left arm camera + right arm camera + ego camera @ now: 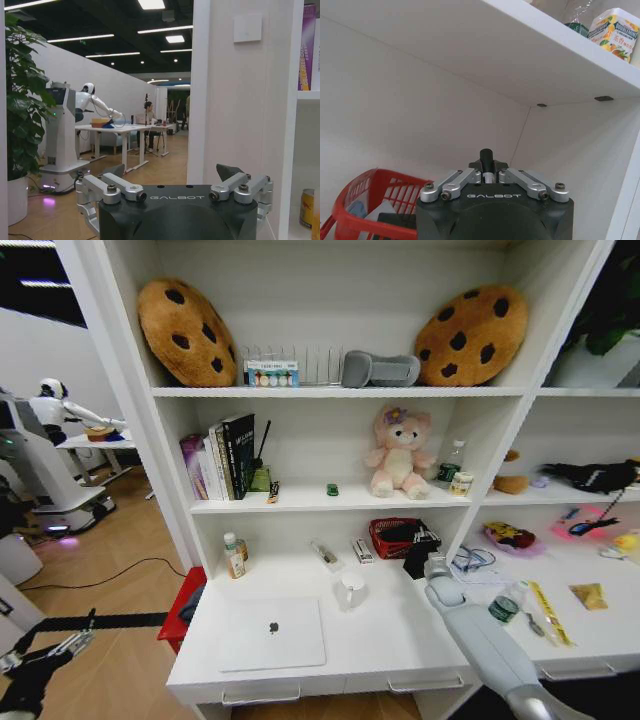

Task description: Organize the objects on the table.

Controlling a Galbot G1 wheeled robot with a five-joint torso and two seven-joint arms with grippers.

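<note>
Gripping a black pen (485,156), the right pincer (489,172) hovers beside the red basket (365,192); left pincer (172,187) wide

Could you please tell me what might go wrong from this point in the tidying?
1. The right gripper is shut on what looks like the black pen, which stands upright between the fingers; it could twist or slip.
2. The shelf hangs right above, so lifting straight up may knock the pen.
3. The red basket and white mug sit close to the right arm; pulling back could bump them.
</note>
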